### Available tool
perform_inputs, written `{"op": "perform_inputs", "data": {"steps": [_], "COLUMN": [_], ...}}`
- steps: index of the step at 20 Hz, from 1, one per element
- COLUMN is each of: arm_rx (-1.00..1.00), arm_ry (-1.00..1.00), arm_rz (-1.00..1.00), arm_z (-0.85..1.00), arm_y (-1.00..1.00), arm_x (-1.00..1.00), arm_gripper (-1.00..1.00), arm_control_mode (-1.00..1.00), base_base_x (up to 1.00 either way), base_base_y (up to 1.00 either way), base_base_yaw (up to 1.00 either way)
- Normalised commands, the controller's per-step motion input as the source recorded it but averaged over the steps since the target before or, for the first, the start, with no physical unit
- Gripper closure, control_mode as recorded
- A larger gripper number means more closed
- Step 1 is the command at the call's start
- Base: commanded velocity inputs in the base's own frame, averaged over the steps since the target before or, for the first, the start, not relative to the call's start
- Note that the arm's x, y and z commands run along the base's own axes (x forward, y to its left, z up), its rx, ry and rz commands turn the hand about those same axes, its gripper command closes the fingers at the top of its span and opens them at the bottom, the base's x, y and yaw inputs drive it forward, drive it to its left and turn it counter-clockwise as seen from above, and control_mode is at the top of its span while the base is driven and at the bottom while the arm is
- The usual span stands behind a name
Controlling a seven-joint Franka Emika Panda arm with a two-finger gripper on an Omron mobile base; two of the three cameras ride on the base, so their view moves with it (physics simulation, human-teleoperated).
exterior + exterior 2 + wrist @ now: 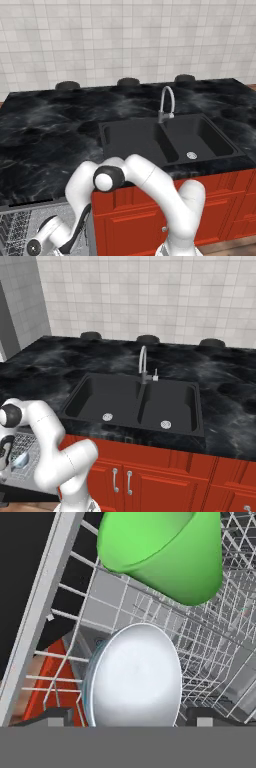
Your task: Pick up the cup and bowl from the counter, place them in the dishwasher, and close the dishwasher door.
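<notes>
Tiled wall behind; black marble table (45,130) runs across with a matte black double sink (167,137) and a curved faucet (167,102) at its centre. Red cabinets (165,476) below. Three dark round shapes sit along the back edge of the table; too small to identify.

The arm folds down low to the robot's left, reaching into the open dishwasher (20,227), whose grey wire rack (220,637) appears under the table edge in both base views.

Hand view looks down into the rack. The cup (162,552), bright green, lies tilted on its side among the wires, further from the camera. The bowl (135,677), white with a bluish rim, stands on edge just in front of the tool (127,718), leaning against the wires with its open inside toward the camera. That edge-on pose reads as rack loading: the tines prop it upright.

The bowl also shows faintly in the right base view (21,460), inside the rack.

Tool state: the two dark tips flank the bowl's lower edge, set wide; whether they press on it, cannot tell.

Judgement: both items are in the rack; the door closing remains.
</notes>
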Motion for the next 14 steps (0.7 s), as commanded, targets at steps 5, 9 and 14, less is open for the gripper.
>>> {"op": "perform_inputs", "data": {"steps": [5,9,14], "arm_rx": [0.0,0.0,0.0], "arm_ry": [-0.08,-0.08,-0.1], "arm_rz": [0.0,0.0,-0.01], "arm_z": [0.29,0.22,0.28], "arm_y": [0.0,0.0,-0.19], "arm_x": [-0.23,-0.27,-0.36], "arm_gripper": [-1.0,-1.0,-1.0], "arm_control_mode": [-1.0,-1.0,-1.0], "base_base_x": [0.0,0.0,0.0], "base_base_y": [0.0,0.0,0.0], "base_base_yaw": [0.0,0.0,0.0]}}
